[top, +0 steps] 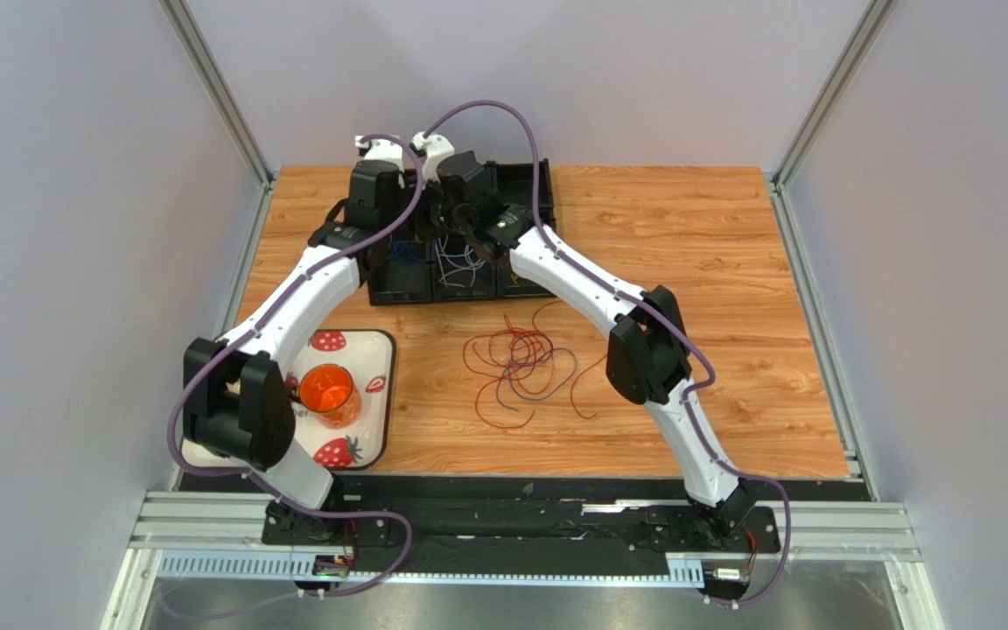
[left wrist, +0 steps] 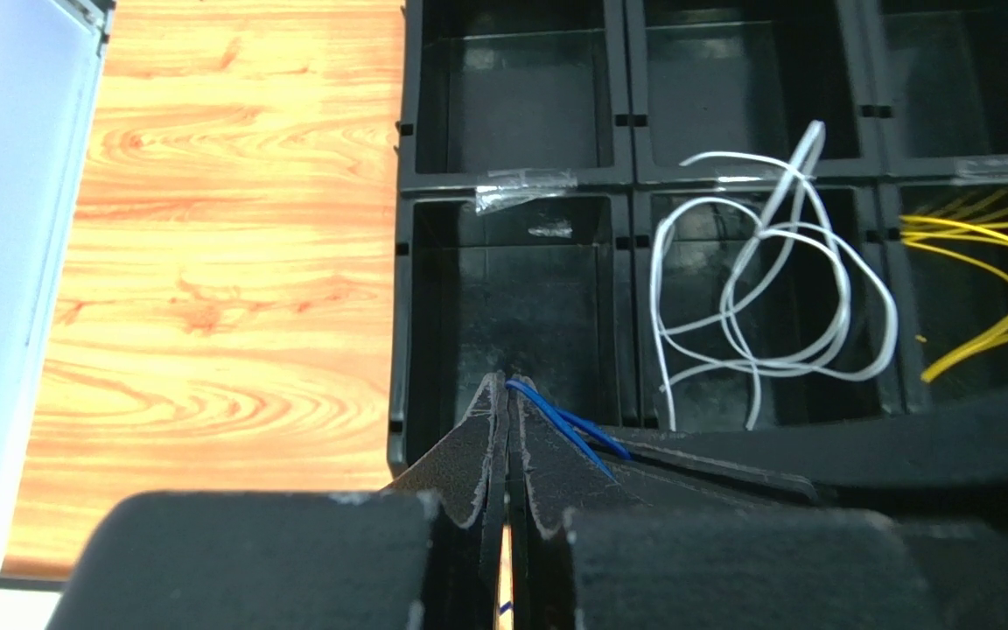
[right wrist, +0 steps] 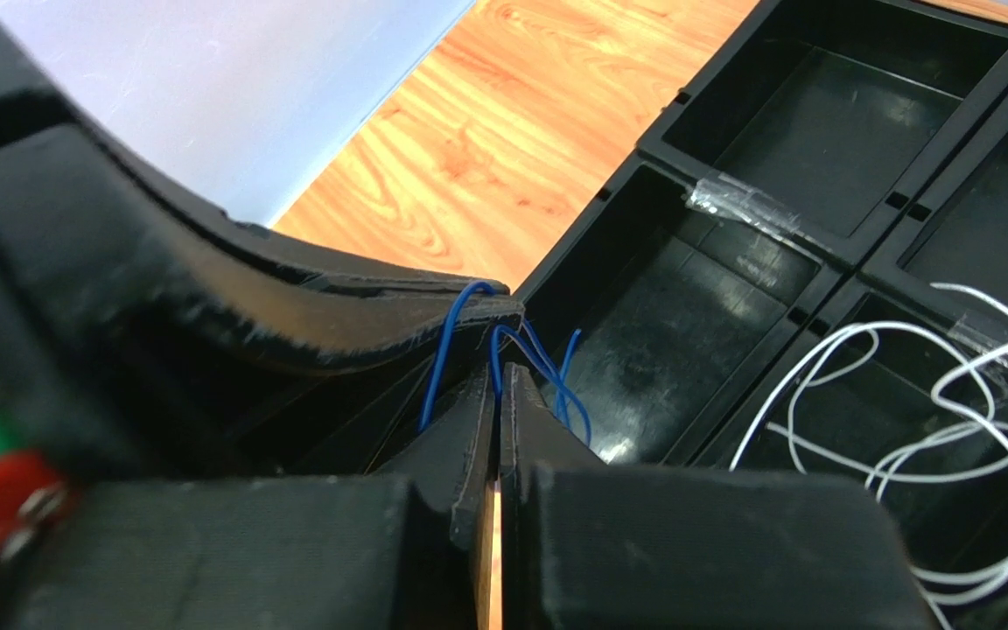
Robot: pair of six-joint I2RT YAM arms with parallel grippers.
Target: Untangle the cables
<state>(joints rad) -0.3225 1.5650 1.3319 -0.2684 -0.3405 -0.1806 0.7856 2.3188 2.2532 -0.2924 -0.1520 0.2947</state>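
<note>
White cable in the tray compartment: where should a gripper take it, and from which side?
Grip the white cable at the stretch that seems to rise over the far divider of the tray, coming straight down from above, fingers across the strand. There it stands clear of floor and walls; the lower loops lie flat in the compartment, harder to pinch.

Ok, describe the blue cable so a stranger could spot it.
Far across the wooden table sits a black compartment tray. Over its left end the left gripper and right gripper meet, both pinching the blue cable. It's blue and gripped, while the white cable and yellow cable lie loose in neighbouring compartments.
</note>
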